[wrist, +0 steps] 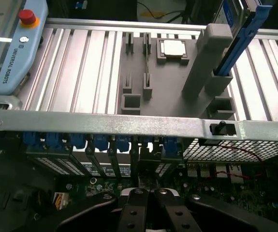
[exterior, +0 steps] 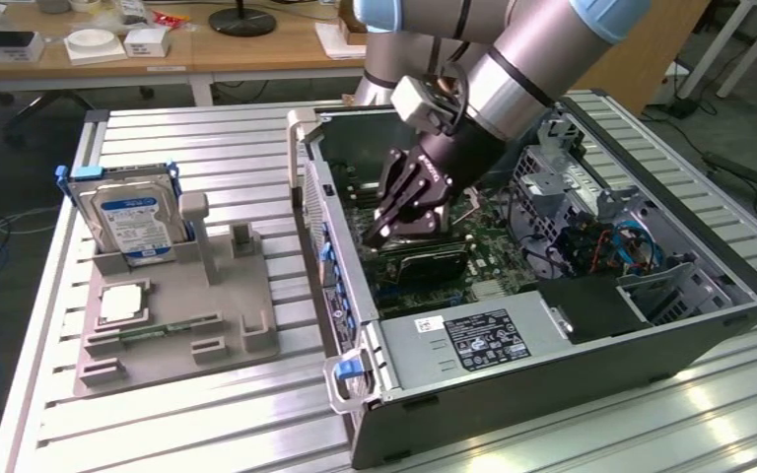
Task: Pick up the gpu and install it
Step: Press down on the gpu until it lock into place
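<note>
Open PC case lies on its side on the slatted aluminium counter, motherboard facing up. The arm reaches down into the case from the top of the exterior view.

Hand is low inside the case, over the motherboard, just beside the rear wall with its row of blue slot clips. Fingers are drawn fully together. Beneath the fingertips in the exterior view sits a dark flat rectangular part, the gpu, lying close over the board near the expansion slots. The fingers hold nothing; whether they press on it I cannot tell. In the wrist view a thin card edge runs up from between the finger links toward the slot brackets.

Power supply with black label occupies the near end of the case; drive cage and blue cables on the exterior view's right.

On the exterior view's left, well apart from the case: grey parts holder on the counter. It carries a hard drive with blue label standing upright in a blue-edged bracket, a CPU chip lying flat, and a narrow green RAM stick lying in its groove.
</note>
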Tool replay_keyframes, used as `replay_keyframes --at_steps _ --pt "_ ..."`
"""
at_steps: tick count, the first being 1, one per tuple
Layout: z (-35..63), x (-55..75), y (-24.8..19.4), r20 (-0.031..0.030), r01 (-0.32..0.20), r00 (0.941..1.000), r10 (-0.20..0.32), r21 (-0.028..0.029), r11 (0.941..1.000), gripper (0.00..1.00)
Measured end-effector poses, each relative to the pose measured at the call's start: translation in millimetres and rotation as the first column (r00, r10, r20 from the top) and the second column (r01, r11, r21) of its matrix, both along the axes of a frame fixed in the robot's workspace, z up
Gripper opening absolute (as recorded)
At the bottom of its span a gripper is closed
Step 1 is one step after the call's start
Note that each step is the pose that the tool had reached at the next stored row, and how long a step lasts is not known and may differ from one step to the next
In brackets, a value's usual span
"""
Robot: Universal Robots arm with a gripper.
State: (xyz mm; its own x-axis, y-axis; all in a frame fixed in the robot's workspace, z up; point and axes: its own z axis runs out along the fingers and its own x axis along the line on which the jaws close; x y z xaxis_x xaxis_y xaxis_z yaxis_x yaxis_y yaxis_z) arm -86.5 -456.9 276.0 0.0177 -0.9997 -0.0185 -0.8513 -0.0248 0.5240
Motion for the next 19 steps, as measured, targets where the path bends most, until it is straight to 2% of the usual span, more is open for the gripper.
replay_keyframes --at_steps 2,5,7,10,14,17,19 --pt "-2.1 0.0 0.0 -0.009 0.0 1.0 0.0 0.0 1.0 0.1" --pt "-2.6 0.3 0.1 -0.0129 0.0 0.9999 0.0 -0.0003 1.0 0.1" --pt "-2.7 1.9 0.2 -0.0177 0.001 0.9998 0.0 0.0006 1.0 0.1" --pt "-3.3 2.5 0.3 -0.021 0.003 0.9998 -0.003 0.0023 1.0 0.1" --pt "-7.6 2.5 0.3 -0.0396 0.005 0.9992 -0.005 0.0018 1.0 0.1" --pt "-10.4 2.3 1.4 -0.0478 0.006 0.9988 -0.006 0.0018 1.0 0.1" --pt "-10.6 1.9 1.6 -0.0505 0.006 0.9987 -0.006 0.0015 1.0 0.1"
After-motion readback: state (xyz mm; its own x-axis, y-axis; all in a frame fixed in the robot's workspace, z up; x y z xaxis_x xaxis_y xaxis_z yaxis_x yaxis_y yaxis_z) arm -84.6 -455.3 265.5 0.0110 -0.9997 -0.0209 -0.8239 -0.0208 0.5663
